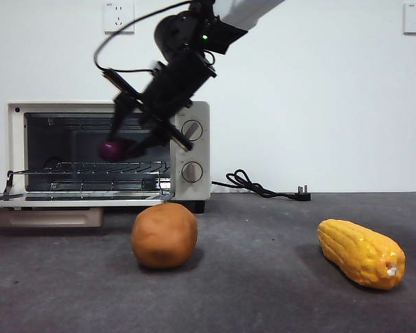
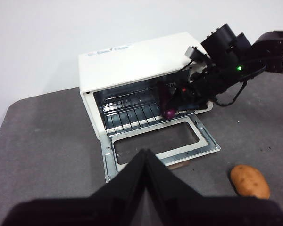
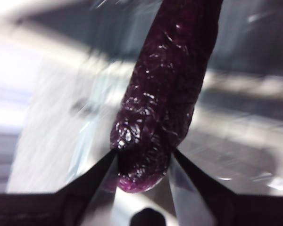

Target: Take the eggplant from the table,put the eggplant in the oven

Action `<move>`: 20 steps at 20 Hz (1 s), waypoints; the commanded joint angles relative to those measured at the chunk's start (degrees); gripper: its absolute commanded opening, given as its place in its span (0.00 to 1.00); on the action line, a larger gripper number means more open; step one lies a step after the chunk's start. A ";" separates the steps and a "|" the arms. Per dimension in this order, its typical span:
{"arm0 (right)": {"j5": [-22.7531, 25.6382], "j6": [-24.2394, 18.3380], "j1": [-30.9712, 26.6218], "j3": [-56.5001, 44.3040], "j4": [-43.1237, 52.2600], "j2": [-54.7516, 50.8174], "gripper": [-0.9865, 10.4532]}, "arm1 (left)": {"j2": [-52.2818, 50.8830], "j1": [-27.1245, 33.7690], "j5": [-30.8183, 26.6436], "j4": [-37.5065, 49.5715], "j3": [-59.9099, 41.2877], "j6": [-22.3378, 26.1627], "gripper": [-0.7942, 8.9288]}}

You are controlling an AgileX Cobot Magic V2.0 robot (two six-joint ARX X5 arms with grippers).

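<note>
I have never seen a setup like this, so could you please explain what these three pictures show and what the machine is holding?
This is a robot with two arms at a table, each ending in a two-jawed gripper. The front view looks level across the table; the other two come from cameras on the arms' wrists.

The right gripper is clamped on a small purple eggplant, seen up close in its own wrist view. It holds the eggplant at the mouth of the oven, whose door is folded down, above the wire rack.

The left gripper waits farther back, jaws together, holding nothing.

Also on the table lie a brown potato and a corn cob.
</note>
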 commanded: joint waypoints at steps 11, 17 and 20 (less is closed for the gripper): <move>5.51 1.29 -0.15 -0.04 2.95 0.81 0.10 | -0.15 -0.15 -0.15 0.35 -0.37 0.63 0.08; 5.57 0.00 0.61 -0.04 2.54 0.83 0.37 | -0.15 -0.59 -0.13 0.31 -0.37 0.63 0.08; 5.66 0.09 0.68 -0.04 2.78 0.83 0.37 | -0.15 -1.18 -0.15 -0.07 -0.37 0.63 0.08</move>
